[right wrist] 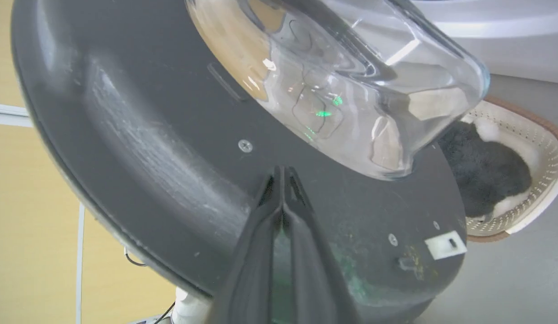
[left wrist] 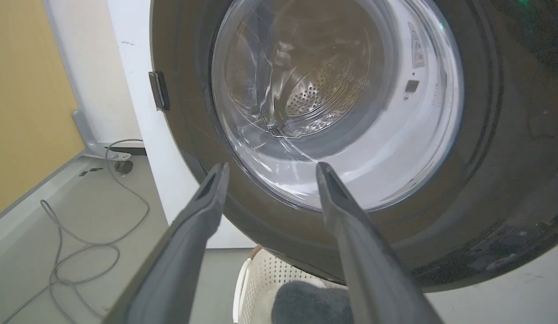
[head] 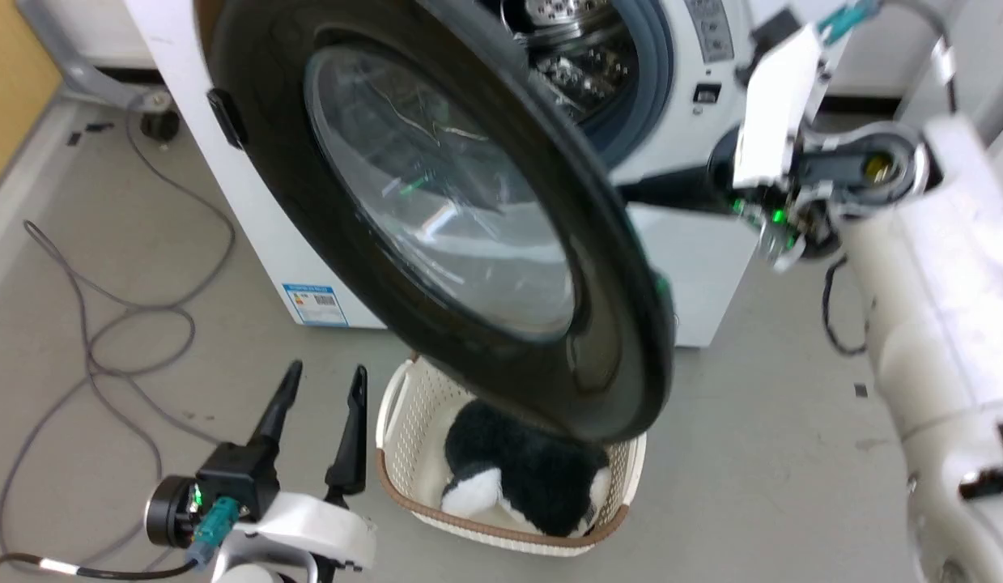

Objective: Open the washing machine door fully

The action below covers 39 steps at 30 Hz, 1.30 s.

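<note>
the washing machine door stands swung out from the washing machine. its glossy black ring and clear glass centre face the head camera, and its lower free edge hangs over a white perforated basket on the floor. past the door's upper right edge the steel drum and the blue-grey gasket show in the machine's mouth. the left jaws are open and empty — their two dark fingers point up from the lower left of the head view, just left of the basket, low before the door's outer face and apart from it. in the left wrist view the glass centre lies beyond and between the spread fingers. the right jaws are closed, finger against finger with nothing between them, on the other side of the door. in the right wrist view their fingers end at the matte dark grey inner face, just under the bulge of the glass bowl and beside a screw — whether the tips press on that face or stop just short i cannot tell. a black-and-white plush toy lies in the basket, a small blue label sits low on the machine's front, and grey cables loop over the floor at the left.
</note>
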Motion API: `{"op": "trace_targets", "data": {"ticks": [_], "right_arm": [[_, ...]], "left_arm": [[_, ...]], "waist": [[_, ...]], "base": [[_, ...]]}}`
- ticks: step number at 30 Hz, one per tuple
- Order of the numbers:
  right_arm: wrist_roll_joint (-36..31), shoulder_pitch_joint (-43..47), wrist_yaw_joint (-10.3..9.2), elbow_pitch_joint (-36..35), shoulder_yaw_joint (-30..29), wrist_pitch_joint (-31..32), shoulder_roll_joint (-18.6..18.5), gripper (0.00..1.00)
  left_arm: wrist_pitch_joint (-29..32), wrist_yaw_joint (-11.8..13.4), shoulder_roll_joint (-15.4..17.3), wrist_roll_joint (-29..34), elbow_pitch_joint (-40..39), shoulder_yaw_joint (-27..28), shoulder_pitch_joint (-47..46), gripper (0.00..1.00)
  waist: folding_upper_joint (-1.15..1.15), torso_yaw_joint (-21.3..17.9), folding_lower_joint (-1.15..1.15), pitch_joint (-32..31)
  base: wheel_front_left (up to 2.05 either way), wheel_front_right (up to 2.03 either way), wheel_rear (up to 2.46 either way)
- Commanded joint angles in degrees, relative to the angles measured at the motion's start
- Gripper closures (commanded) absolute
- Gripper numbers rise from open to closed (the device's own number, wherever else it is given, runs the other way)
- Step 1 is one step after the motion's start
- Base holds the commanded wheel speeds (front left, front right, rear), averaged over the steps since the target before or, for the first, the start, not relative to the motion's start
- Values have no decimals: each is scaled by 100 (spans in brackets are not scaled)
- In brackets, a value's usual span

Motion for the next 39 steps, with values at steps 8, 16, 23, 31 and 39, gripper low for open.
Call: {"op": "trace_targets", "data": {"ticks": [8,16,23,31,39], "right_arm": [[972,1155,6,-926,735,85,54,100],[1900,1705,6,-1462,1686,-197,55,100],[2493,1969,6,-1772,2252,-664,55,100],[2138,2583,6,-2207,2008,-2708,53,0],[1736,3879,6,-2543,1320,-4793,-185,0]], "left_arm": [[-30,13,14,94,126,-68,239,0],[-30,16,14,116,202,-130,281,0],[-30,27,14,102,193,-154,303,0],[-30,38,13,89,173,-155,294,0],[-30,85,17,62,179,-89,361,0]], "waist": [[0,90,1,-299],[0,101,1,-356],[0,34,1,-328],[0,-77,1,-332],[0,-246,1,-399]], "base": [[0,0,0],[0,0,0],[0,0,0],[0,0,0],[0,0,0]]}}
